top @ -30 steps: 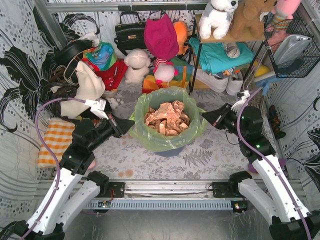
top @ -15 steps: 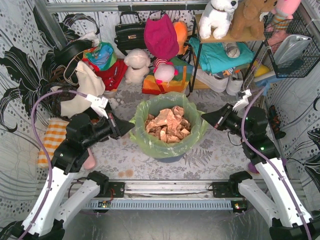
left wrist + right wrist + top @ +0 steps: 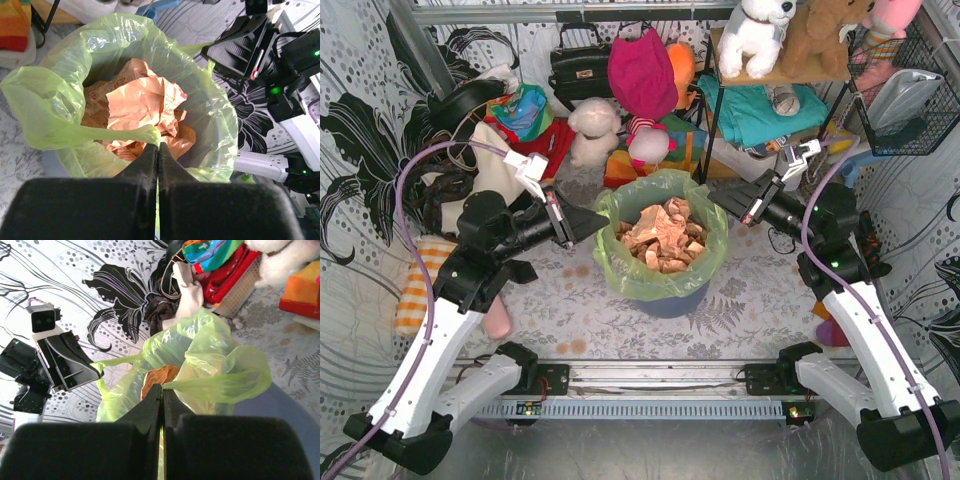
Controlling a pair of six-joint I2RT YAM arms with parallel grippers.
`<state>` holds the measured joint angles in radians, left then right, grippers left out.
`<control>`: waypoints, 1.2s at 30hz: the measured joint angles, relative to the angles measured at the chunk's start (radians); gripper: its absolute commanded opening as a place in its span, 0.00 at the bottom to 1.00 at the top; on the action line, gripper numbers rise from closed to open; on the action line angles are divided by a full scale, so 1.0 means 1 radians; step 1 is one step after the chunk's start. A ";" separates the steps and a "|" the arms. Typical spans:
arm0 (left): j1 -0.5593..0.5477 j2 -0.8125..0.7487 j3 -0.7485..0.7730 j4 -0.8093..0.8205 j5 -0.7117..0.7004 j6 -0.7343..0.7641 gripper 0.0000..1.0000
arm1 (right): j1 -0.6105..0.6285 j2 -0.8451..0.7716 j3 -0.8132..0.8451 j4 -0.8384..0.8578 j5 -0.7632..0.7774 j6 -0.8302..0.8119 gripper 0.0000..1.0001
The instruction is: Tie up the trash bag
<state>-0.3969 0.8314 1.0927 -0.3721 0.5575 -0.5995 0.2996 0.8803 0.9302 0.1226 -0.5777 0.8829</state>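
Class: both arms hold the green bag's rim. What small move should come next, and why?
Probably draw both flaps up and inward to meet above the crumpled paper. The left gripper and right gripper are each shut on a stretched strip of the trash bag, on opposite sides of its open mouth; knotting needs the ends together.

Your left gripper (image 3: 158,146) has its fingers (image 3: 145,161) pressed flat together, pinching a stretched strip of the trash bag (image 3: 60,100) rim at their tips. Past them the bag's mouth gapes, with crumpled brown paper (image 3: 140,102) inside. On the far side, a thin green strand of rim runs up to the right gripper (image 3: 210,50).
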 measured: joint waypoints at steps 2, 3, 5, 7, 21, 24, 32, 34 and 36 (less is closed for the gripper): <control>0.000 0.016 0.010 0.024 -0.002 -0.013 0.00 | 0.000 0.012 0.002 0.032 -0.012 0.014 0.00; 0.000 0.019 0.010 0.031 -0.005 -0.016 0.00 | 0.000 0.014 0.001 0.038 -0.015 0.017 0.00; 0.000 0.024 0.010 0.036 -0.018 -0.018 0.00 | 0.000 0.014 -0.003 0.046 -0.014 0.018 0.00; 0.000 0.024 0.006 0.038 -0.035 -0.018 0.00 | 0.000 0.007 -0.024 0.054 -0.010 0.018 0.00; 0.000 -0.031 -0.154 -0.025 -0.274 -0.006 0.00 | 0.000 -0.055 -0.105 -0.246 0.264 -0.076 0.00; 0.000 -0.076 -0.183 -0.056 -0.343 -0.006 0.00 | 0.000 -0.080 -0.112 -0.313 0.323 -0.094 0.00; 0.000 -0.121 -0.264 -0.177 -0.432 -0.004 0.00 | 0.000 -0.092 -0.149 -0.490 0.400 -0.152 0.00; 0.000 -0.109 -0.274 -0.210 -0.439 0.002 0.00 | 0.000 -0.085 -0.158 -0.520 0.400 -0.174 0.00; 0.000 -0.084 -0.284 -0.231 -0.449 0.010 0.00 | 0.000 -0.071 -0.174 -0.534 0.399 -0.197 0.00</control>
<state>-0.3969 0.7479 0.8085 -0.6029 0.1089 -0.5892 0.2993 0.8093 0.7567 -0.4114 -0.1783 0.6857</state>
